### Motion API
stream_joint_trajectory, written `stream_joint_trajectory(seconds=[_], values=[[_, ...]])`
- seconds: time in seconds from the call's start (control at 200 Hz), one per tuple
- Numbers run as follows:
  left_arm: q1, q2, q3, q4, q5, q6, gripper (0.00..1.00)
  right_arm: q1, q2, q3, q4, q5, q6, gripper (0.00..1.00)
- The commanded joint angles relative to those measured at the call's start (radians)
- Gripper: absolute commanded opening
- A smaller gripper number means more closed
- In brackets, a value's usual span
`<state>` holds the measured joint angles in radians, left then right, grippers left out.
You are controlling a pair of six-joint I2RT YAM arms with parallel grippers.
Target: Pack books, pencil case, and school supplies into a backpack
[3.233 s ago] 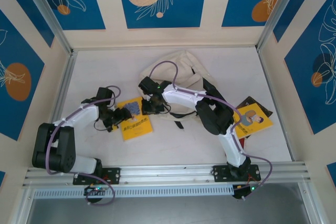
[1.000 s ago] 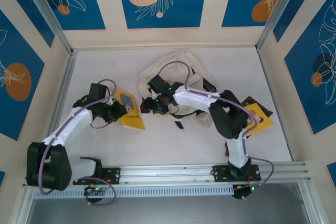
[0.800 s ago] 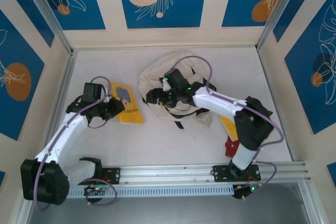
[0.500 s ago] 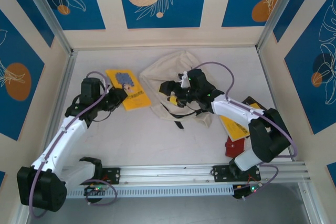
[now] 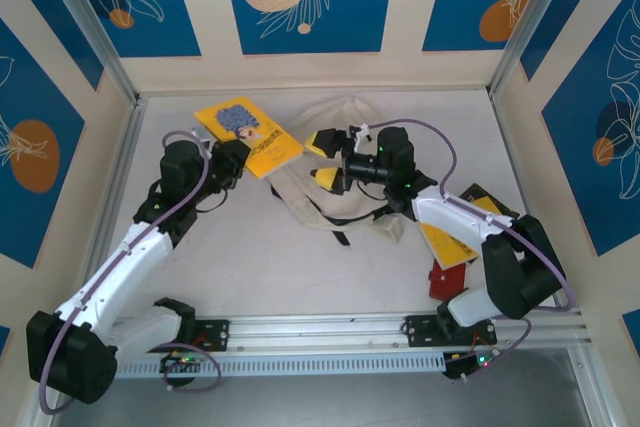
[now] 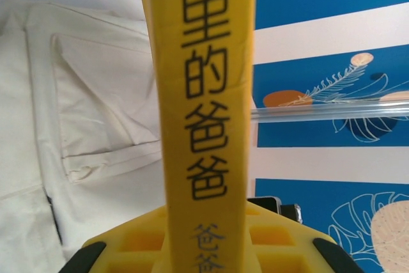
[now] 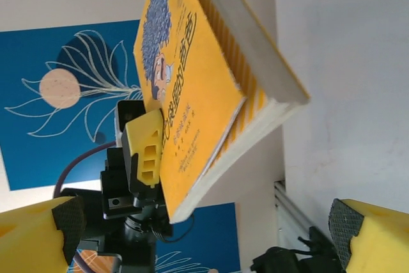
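Observation:
My left gripper [image 5: 233, 159] is shut on the spine edge of a yellow book with a grey-blue picture [image 5: 248, 133], holding it in the air left of the backpack. Its printed spine [image 6: 203, 94] runs up between the yellow pads [image 6: 131, 246]. The cream backpack [image 5: 296, 190] lies at the table's middle, and its front pocket [image 6: 89, 119] faces the left wrist view. Over the backpack's left part my right gripper [image 5: 323, 160] stands open and holds nothing, facing the book [image 7: 192, 87]. Its fingertips [image 7: 38, 234] are wide apart.
More books lie on the table at the right: a yellow one [image 5: 443, 239] and a black one [image 5: 484, 197], with something red [image 5: 441, 279] just in front of them. The right forearm passes over them. Metal posts and patterned walls enclose the table.
The left gripper has lifted the yellow book off the table and carried it back and right, toward the backpack. The right gripper has opened wide and moved up and slightly to the right.

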<state>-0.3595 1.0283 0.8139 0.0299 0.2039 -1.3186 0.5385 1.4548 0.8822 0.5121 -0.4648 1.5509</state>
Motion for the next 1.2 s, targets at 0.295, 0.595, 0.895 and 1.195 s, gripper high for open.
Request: stream_joint_trajectory(seconds=[0.295, 0.595, 0.895, 1.195], values=[[-0.052, 0.114, 0.093, 0.227, -0.019, -0.092, 0.01, 0.081, 0.157, 0.157, 0.141, -0.005, 0.206, 0.94], [-0.053, 0.167, 0.092, 0.274, 0.007, -0.102, 0.0, 0.083, 0.201, 0.143, 0.262, 0.037, 0.255, 0.65], [-0.053, 0.148, 0.088, 0.249, 0.042, -0.091, 0.05, 0.058, 0.239, 0.177, 0.234, 0.041, 0.23, 0.41], [-0.053, 0.139, 0.077, 0.189, 0.072, -0.069, 0.32, 0.029, 0.237, 0.178, 0.185, 0.031, 0.11, 0.1]])
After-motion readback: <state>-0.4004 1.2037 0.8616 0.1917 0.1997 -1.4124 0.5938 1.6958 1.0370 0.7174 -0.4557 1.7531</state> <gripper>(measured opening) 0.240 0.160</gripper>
